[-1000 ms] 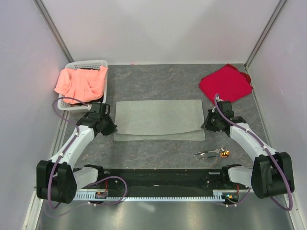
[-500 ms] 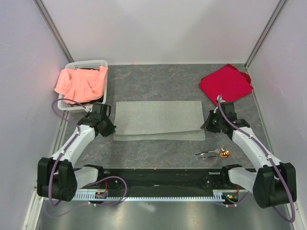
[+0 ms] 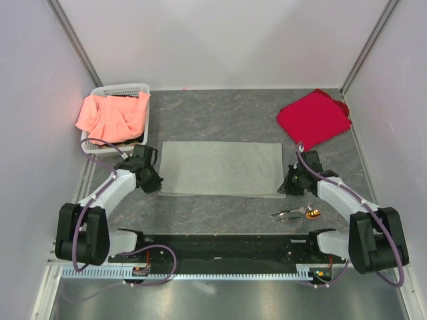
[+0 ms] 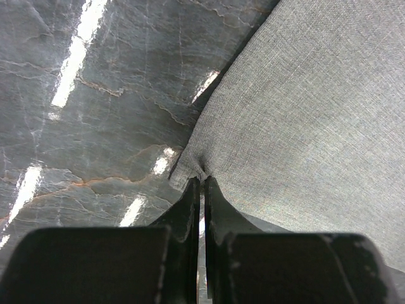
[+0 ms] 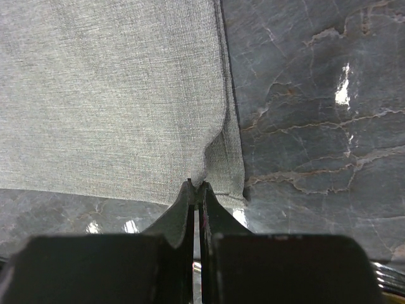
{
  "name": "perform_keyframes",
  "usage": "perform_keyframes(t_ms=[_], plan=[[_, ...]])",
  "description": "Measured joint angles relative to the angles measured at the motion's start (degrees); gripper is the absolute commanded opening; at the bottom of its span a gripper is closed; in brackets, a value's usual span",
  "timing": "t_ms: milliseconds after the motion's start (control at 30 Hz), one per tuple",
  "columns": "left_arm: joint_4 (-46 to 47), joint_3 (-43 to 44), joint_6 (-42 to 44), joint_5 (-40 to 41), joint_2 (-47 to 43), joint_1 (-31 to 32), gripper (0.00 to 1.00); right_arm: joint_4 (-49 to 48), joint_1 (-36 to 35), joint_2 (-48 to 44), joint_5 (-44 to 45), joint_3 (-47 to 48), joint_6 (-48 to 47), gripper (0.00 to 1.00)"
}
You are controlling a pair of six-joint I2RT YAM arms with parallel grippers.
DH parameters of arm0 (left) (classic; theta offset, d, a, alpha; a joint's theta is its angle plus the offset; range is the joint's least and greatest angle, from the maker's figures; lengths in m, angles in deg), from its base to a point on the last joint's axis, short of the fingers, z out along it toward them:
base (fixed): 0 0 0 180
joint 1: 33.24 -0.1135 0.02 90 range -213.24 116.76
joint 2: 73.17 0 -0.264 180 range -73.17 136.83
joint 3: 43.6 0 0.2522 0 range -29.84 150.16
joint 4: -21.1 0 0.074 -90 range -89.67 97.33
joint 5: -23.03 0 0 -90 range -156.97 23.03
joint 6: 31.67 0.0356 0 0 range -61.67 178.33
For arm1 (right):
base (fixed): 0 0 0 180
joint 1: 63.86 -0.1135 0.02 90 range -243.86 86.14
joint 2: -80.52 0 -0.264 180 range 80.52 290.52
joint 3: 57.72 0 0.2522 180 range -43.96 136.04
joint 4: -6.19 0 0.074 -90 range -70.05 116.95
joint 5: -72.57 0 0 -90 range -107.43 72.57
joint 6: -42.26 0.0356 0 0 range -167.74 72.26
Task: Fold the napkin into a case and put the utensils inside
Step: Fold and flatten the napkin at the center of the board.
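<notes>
The grey-green napkin (image 3: pixel 220 167) lies flat mid-table as a wide rectangle folded in two layers; no narrow case shows. My left gripper (image 3: pixel 155 185) is shut on its near left corner, and in the left wrist view the cloth (image 4: pixel 304 114) puckers at the fingertips (image 4: pixel 202 181). My right gripper (image 3: pixel 285 189) is shut on the near right corner, where the napkin (image 5: pixel 114 95) bunches into the closed tips (image 5: pixel 197 185). The silvery utensils (image 3: pixel 292 214) with an orange-brown end (image 3: pixel 312 213) lie near the front, just below the right gripper.
A white basket (image 3: pixel 100 91) holding a salmon-orange cloth (image 3: pixel 113 113) stands at the back left. A bright red cloth (image 3: pixel 313 117) lies at the back right. Grey walls close in both sides, and the arm bases' black rail (image 3: pixel 220 248) runs along the near edge.
Both grippers have moved toward the near edge, drawing the napkin's top layer with them. The strip of lower layer that showed along the near edge is now covered.
</notes>
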Motion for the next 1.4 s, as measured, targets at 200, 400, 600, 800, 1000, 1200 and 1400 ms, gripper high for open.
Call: perform_keyframes(t_ms=[200,400,600,800,1000,1200,1400], plan=[[0.55,-0.68,0.00,0.26,0.74,0.00,0.02,-1.60,0.00,1.55,0.07,-1.18,0.26,0.00],[0.76,-0.68,0.00,0.66,1.57,0.00,0.02,-2.58,0.00,2.56,0.07,-1.18,0.61,0.00],[0.85,-0.70,-0.02,1.05,2.01,0.00,0.02,-2.60,0.00,2.58,0.07,-1.18,0.83,0.01],[0.83,-0.83,-0.11,1.18,1.92,0.00,0.11,-2.51,0.00,2.47,-0.09,-1.18,1.07,0.26],[-1.84,-0.81,-1.18,0.90,-3.08,-0.02,0.32,1.49,0.02,-3.15,-0.83,-1.07,1.27,0.47],[-4.81,0.79,-1.77,-1.95,-11.13,-0.04,0.31,5.90,0.02,-8.39,-0.90,2.91,1.51,0.54],[-0.59,1.07,-1.99,-5.40,-7.37,-0.04,0.17,2.51,0.02,-1.14,-1.84,5.01,2.32,0.36]])
